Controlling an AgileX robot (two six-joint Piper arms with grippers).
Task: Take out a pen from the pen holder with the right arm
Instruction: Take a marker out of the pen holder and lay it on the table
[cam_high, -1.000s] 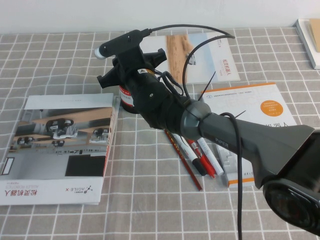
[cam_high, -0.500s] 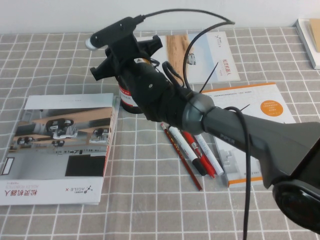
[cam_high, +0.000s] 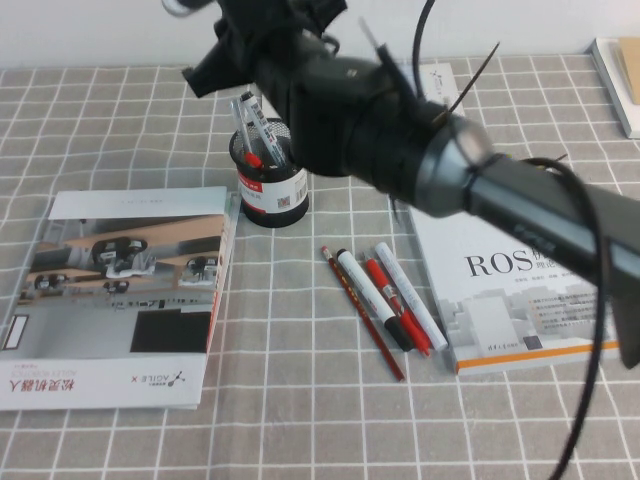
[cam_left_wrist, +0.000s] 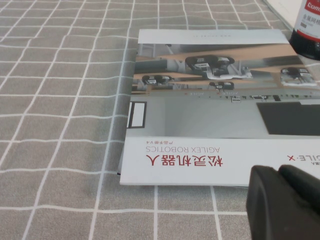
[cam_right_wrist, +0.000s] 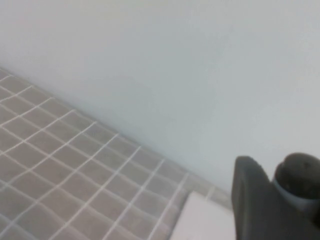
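The black mesh pen holder (cam_high: 272, 180) with a red-and-white label stands behind the left booklet and holds several pens. My right gripper (cam_high: 222, 80) is raised above it, shut on a grey pen (cam_high: 256, 125) with a dark cap. The pen hangs slanted, its lower end at the holder's mouth; whether it is clear of the rim I cannot tell. In the right wrist view the pen's capped end (cam_right_wrist: 299, 176) sits against a black finger (cam_right_wrist: 250, 200). My left gripper (cam_left_wrist: 287, 200) is shut and empty, in front of the booklet's near edge (cam_left_wrist: 200, 160).
Several loose pens and a pencil (cam_high: 385, 310) lie right of the holder. A ROS book (cam_high: 520, 280) lies at right under my right arm, the AgileX booklet (cam_high: 120, 290) at left. A white object (cam_high: 615, 70) sits at the back right corner.
My right arm has risen and swung up off the holder, drawing the grey pen upward. The holder, hidden before, now shows. The left arm has not moved.
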